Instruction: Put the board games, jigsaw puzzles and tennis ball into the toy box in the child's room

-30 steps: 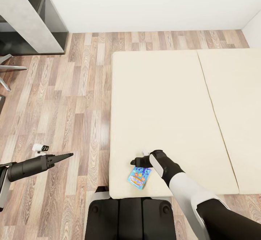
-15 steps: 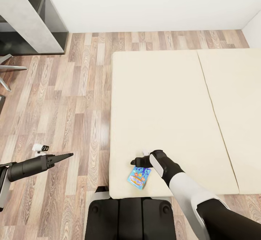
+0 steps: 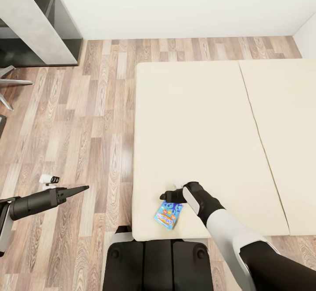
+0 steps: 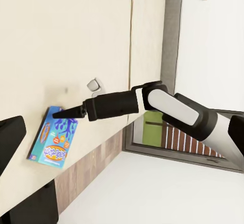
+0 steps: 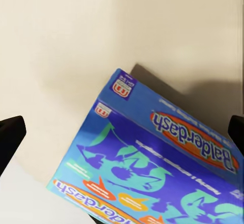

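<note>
A blue board game lies flat on the cream bed, close to its near edge. My right gripper hovers just above the box's far end and is open. In the right wrist view the blue board game lies between and beyond the two spread black fingertips. The left wrist view shows the right gripper side-on over the board game. My left gripper is open and empty, out over the wood floor left of the bed.
The grey table with its dark lower section stands at the far left by the white wall. Chair legs show beside it. My dark base sits against the bed's near edge. Wood floor lies between bed and table.
My right gripper has edged slightly to the right over the board game. The left arm and the box have not moved.
</note>
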Robot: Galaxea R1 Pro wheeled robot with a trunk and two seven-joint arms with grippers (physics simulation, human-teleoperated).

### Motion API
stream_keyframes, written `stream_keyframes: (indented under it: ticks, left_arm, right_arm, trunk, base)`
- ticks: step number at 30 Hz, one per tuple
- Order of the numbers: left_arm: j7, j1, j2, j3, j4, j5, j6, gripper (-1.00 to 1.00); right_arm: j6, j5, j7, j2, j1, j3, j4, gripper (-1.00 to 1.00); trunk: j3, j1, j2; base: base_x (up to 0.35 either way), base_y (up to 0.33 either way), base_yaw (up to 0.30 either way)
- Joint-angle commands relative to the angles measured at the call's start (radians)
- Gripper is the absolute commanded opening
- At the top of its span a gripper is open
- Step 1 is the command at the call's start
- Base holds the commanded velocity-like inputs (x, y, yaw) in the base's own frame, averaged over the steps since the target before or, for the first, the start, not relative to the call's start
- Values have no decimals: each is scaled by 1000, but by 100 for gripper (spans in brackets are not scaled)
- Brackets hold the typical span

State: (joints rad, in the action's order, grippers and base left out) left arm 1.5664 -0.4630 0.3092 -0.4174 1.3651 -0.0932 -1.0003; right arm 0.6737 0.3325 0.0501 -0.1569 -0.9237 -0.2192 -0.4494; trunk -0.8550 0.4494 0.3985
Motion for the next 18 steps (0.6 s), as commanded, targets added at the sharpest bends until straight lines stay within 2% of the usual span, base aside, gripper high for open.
stream_keyframes:
  ticks: [1,7,12,18]
  left_arm:
    - [4,0,0,0,0,1,-11,100]
    - [4,0,-1,0,0,1,-11,100]
    - [4,0,-1,0,0,1,-10,100]
    - [4,0,-1,0,0,1,-9,100]
  right_arm:
    - [4,-3,4,2,0,-1,-2,100]
    - [2,-1,4,14,0,3,-3,100]
    - [1,6,11,48,0,5,-4,100]
    - [1,10,15,68,0,6,-5,100]
  trunk:
    - [-1,1,2]
    - [-1,1,2]
    - [-1,1,2]
    - [-1,1,2]
  base:
    - [0,0,0]
    - [0,0,0]
    - [0,0,0]
    - [0,0,0]
